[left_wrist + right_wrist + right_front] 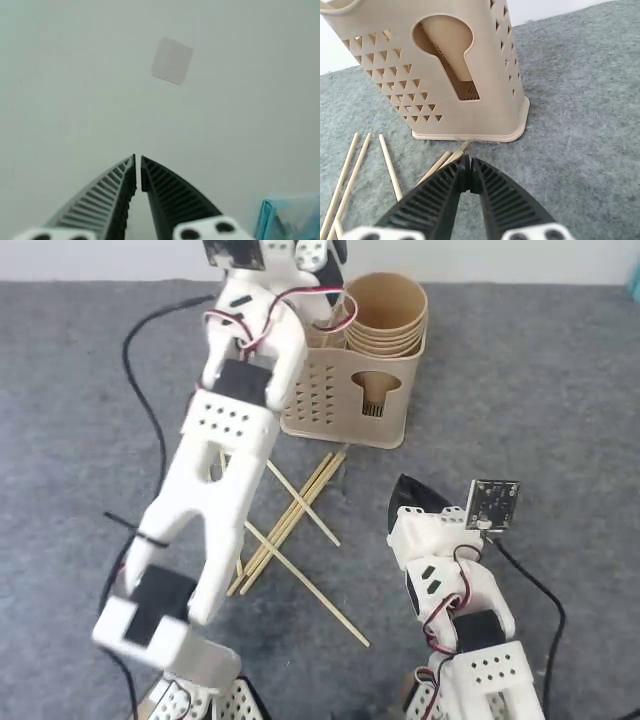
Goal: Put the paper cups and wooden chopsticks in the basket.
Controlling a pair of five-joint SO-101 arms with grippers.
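Note:
A stack of paper cups [386, 308] stands in the beige basket [345, 400] at the back of the grey mat. Several wooden chopsticks [295, 515] lie crossed on the mat in front of the basket. My left arm [225, 450] stretches over them up past the basket's left end. Its gripper [138, 160] is shut, holds nothing and faces a pale wall. My right gripper [404, 483] sits low, right of the chopsticks. In its wrist view this gripper [468, 161] is shut and empty, pointing at the basket's [470, 100] base. A cup [447, 45] shows through the basket's cutout, and chopsticks [390, 167] lie beside it.
The grey mat [540, 400] has free room to the right of the basket and at the far left. Black cables [140, 390] run along the left arm. A blue object [290, 217] shows at the edge of the left wrist view.

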